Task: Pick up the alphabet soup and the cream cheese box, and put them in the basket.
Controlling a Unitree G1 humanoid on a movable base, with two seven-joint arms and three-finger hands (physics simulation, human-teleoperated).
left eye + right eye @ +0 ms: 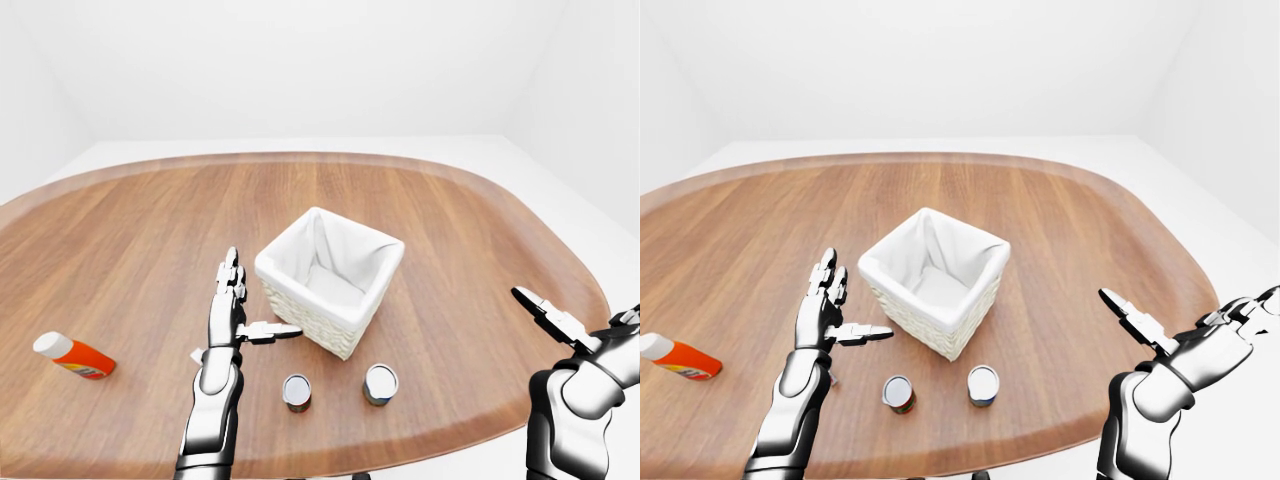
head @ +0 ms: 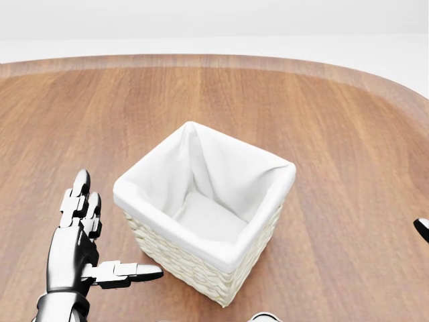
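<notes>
My left hand (image 1: 232, 312) and right hand (image 1: 1185, 335) are spread wide; two cans, red-labelled (image 1: 296, 392) and blue-labelled (image 1: 380, 383), sit at the lined wicker basket's (image 1: 330, 279) six o'clock, one bottle (image 1: 73, 355) at nine.

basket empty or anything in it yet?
Empty. The basket shows only its white liner in the head view; both cans stand on the table outside it.

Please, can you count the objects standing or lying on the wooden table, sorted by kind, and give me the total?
Small round cans, standing upright: 2, one with a red label and one with a blue-green label
White-lined square wicker basket: 1
Orange bottle with a white cap, lying on its side: 1
Small box, partly hidden behind the left hand: 1
Total: 5
</notes>
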